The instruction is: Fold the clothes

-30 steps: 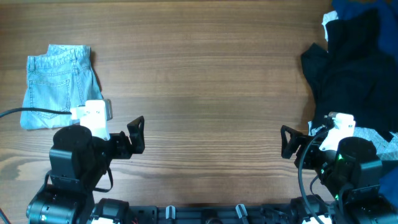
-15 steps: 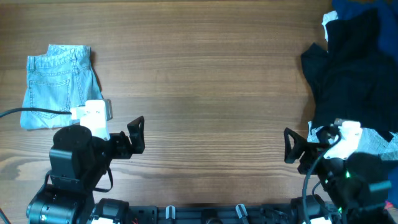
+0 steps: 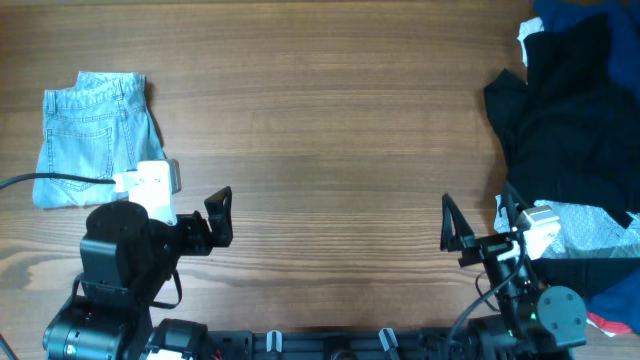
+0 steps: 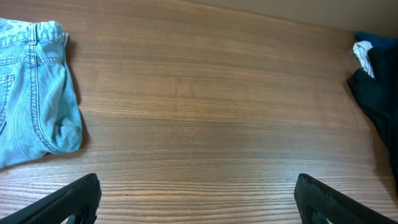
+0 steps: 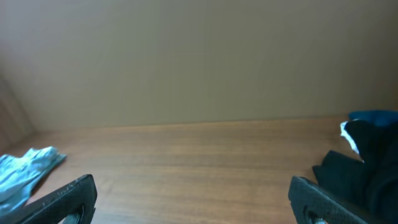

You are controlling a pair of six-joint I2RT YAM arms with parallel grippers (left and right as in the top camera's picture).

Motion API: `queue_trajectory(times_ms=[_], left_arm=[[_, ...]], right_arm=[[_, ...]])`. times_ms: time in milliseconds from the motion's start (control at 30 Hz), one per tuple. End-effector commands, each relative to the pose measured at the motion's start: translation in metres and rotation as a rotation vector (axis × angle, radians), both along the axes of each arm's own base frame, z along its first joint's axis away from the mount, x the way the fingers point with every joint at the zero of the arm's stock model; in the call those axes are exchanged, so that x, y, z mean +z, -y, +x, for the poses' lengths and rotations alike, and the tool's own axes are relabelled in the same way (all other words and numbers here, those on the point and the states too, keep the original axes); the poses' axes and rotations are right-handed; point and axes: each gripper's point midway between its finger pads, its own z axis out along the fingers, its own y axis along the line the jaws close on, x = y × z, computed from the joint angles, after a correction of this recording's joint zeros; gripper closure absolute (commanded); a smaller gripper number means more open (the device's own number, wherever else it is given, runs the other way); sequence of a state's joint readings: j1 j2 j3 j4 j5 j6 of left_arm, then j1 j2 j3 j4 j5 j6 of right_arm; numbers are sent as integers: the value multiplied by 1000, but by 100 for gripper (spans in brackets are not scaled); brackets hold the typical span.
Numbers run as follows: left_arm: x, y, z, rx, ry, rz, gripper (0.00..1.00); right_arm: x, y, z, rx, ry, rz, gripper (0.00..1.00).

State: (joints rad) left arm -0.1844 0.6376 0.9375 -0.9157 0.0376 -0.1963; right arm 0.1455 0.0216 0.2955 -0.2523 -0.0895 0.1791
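The light-blue jeans [image 3: 95, 135] lie folded into a compact rectangle at the far left of the table, waistband away from me. They also show in the left wrist view [image 4: 31, 93] and at the left edge of the right wrist view [image 5: 25, 171]. My left gripper [image 3: 222, 217] is open and empty over bare wood, to the right of and nearer than the jeans; its view shows it wide open [image 4: 199, 205]. My right gripper [image 3: 478, 225] is open and empty at the near right, beside the black heap; its view shows it wide open [image 5: 196, 202].
A black garment heap [image 3: 565, 110] fills the right side, with dark blue cloth [image 3: 575, 12] at the far right corner and white speckled cloth [image 3: 595, 225] by the right arm. A black cable [image 3: 50, 178] crosses the jeans' near edge.
The right arm has drawn back toward the near edge and its gripper has shifted slightly left. The left arm and the jeans have not moved.
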Motion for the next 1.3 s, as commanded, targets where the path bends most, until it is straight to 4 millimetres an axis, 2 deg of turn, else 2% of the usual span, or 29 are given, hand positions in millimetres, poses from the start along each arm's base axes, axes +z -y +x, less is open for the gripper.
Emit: queue_trajectory(times_ms=[0,133,200,300,400,667,933,1267], left_arm=[[-2,-1,0,7,-2,6,0],[-2,-1,0,7,-2,6,0],[-2,-1,0,7,-2,6,0],[-2,-1,0,7,-2,6,0],[-2,-1,0,7,-2,6,0],[-2,-1,0,7,-2,6,0],[-2,-1,0,7,-2,6,0],[-2,-1,0,7,-2,6,0]], right_arm=[[-4,5,6,-15,56,-23,0],[-7,15,14,-65,124,-47,0],[-10,13,18,-52,167,-48,0],[-36,13,24,-52,120,-51,0],[-73,16,28,-64,-10,-57,0],[-70,19,28,-79,3,-58,0],[-70,12,27,-44,47,-253,0],[-70,13,27,-49,43,-235,0]])
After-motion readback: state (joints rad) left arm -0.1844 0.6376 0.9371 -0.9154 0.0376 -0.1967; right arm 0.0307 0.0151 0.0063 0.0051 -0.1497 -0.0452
